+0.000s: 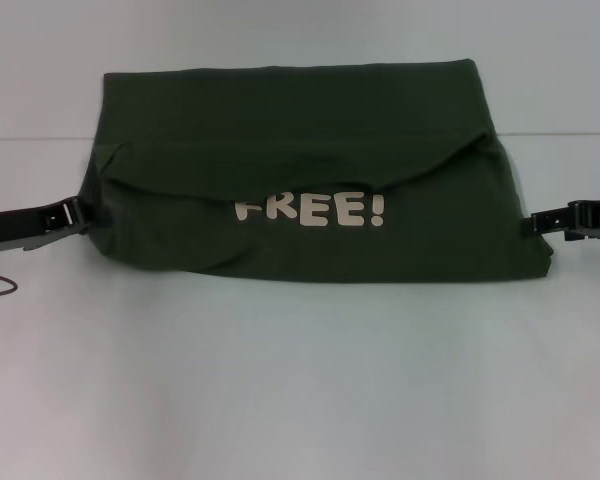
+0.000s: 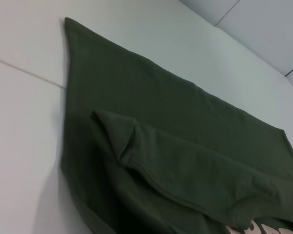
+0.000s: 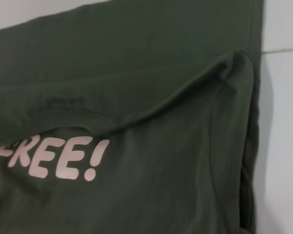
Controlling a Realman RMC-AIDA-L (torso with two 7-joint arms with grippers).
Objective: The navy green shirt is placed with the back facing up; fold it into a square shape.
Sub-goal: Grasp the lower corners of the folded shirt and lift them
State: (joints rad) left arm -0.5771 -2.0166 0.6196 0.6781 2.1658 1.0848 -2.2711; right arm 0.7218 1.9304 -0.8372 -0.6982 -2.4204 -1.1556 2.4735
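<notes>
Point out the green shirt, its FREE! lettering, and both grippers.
navy green shirt (image 1: 280,110), head view, plain back panel.
FREE! lettering (image 1: 311,210), head view, middle letters.
left gripper (image 1: 78,215), head view, tip at the shirt's edge.
right gripper (image 1: 532,222), head view, tip beside the shirt.

Navy green shirt (image 1: 300,150), dark olive, folded into a wide rectangle and lying flat on the white table. Near part doubled back over the far part, its curved edge sagging above cream "FREE!" lettering (image 1: 310,210) showing upward.
</notes>
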